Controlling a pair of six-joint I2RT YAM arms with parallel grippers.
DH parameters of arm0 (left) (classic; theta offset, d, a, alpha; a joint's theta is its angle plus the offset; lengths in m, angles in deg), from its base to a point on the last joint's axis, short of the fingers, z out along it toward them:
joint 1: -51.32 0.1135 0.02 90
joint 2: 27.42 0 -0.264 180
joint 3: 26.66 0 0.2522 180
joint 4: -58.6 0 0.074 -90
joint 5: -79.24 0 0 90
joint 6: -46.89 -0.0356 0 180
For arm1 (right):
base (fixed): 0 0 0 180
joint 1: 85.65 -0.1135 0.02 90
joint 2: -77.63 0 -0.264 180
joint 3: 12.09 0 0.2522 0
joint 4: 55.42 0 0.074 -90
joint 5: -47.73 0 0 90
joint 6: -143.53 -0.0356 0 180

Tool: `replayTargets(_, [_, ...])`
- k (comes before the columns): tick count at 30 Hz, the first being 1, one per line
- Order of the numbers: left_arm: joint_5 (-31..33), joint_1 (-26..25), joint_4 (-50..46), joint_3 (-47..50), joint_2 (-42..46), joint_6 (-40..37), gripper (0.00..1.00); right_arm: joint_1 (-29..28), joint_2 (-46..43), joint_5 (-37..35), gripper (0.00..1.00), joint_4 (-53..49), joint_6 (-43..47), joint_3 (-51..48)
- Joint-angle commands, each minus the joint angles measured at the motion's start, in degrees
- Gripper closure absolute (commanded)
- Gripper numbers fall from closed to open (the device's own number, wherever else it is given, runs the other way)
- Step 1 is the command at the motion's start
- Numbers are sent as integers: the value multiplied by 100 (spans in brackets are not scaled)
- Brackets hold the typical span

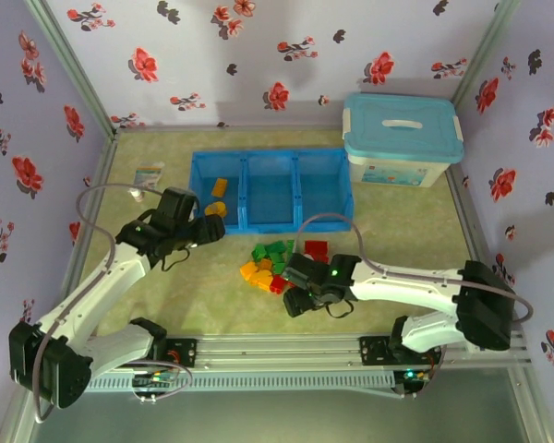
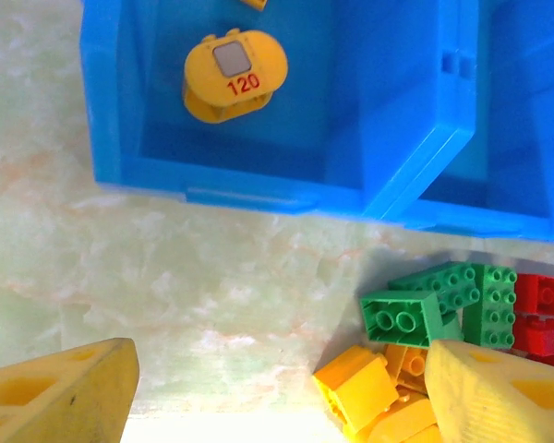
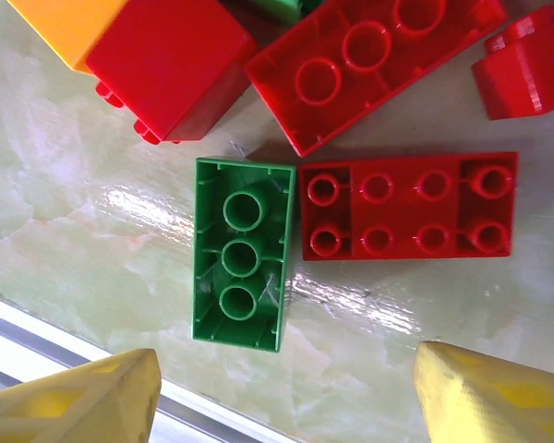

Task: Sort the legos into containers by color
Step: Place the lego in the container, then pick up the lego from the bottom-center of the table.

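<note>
Right gripper (image 3: 286, 395) hangs wide, empty; green lego (image 3: 240, 254) lies studs-down at its 12 o'clock, red lego (image 3: 406, 212) just beside at 3 (likely light, stiff, slick): pinch the long sides

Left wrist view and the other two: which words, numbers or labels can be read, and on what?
"120", red digits, on the rounded yellow piece in the blue tray.
Sticker on the white storage box: too small to read.
Printed card left of the tray: blurred.
</note>
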Motion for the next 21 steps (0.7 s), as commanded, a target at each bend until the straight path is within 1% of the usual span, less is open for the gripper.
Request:
replayTargets(1, [118, -32, -29, 177, 174, 141, 19, -96, 298, -10, 29, 193, -302, 34])
replayTargets(6, [117, -37, -125, 217, 232, 129, 20, -158, 713, -54, 36, 292, -455, 131])
replayTargets(11, [123, -38, -63, 354, 356, 173, 20, -247, 971, -63, 36, 492, -527, 173])
replayTargets(16, [134, -37, -82, 437, 434, 192, 20, -356, 1251, -154, 40, 525, -611, 292])
replayTargets(20, [163, -39, -91, 481, 484, 209, 20, -389, 1359, -234, 46, 536, -660, 366])
replayTargets(21, [178, -36, -100, 490, 493, 211, 20, -396, 1383, -243, 49, 536, -669, 390])
